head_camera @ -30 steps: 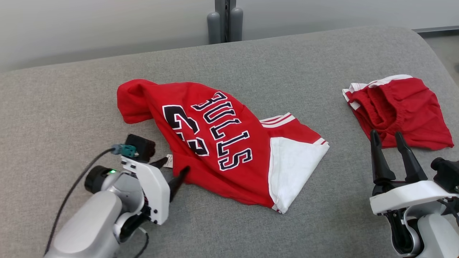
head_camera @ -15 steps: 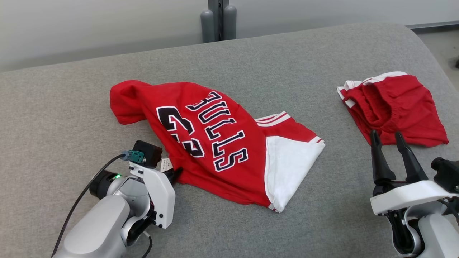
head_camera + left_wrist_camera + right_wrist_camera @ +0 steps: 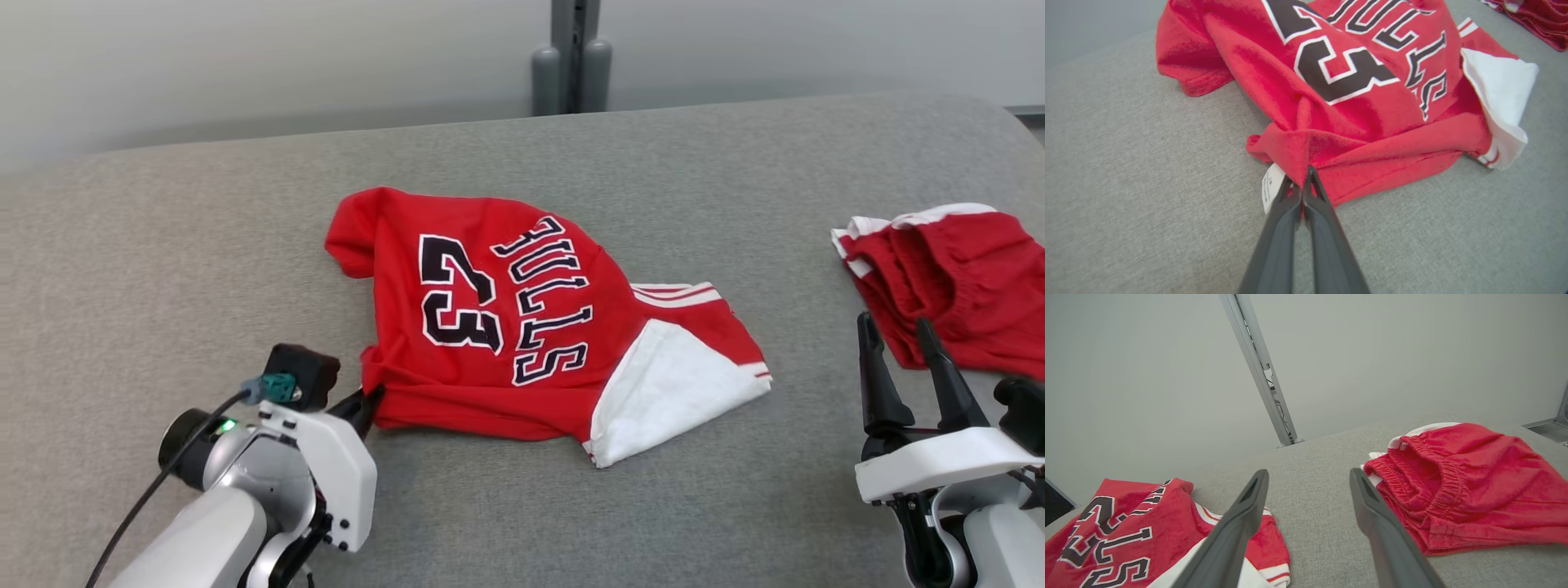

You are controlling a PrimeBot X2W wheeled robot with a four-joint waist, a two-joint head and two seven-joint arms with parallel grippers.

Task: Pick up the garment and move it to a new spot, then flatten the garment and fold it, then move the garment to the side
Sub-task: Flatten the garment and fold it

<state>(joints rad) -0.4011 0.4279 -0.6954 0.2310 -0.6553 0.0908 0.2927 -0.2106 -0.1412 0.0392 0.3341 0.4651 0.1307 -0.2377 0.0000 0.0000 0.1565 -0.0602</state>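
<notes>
Our left gripper (image 3: 1301, 180) pinches a bunched edge of the red jersey (image 3: 506, 327). Our right gripper (image 3: 893, 322) stands spread near the red shorts (image 3: 963, 286).

The garment (image 3: 522, 327) lies centrally on the table (image 3: 163, 245), shorts (image 3: 963, 278) well right, post (image 3: 571, 49) seemingly behind.

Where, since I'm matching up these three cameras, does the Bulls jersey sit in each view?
Head view: the jersey lies mid-picture, the left pincer shut on its near-left edge.
Left wrist view: the jersey spans the upper middle, above that pincer.
Right wrist view: the jersey is at the lower left corner.
Shared landmark: the red shorts, on the jersey's right in every view.
</notes>
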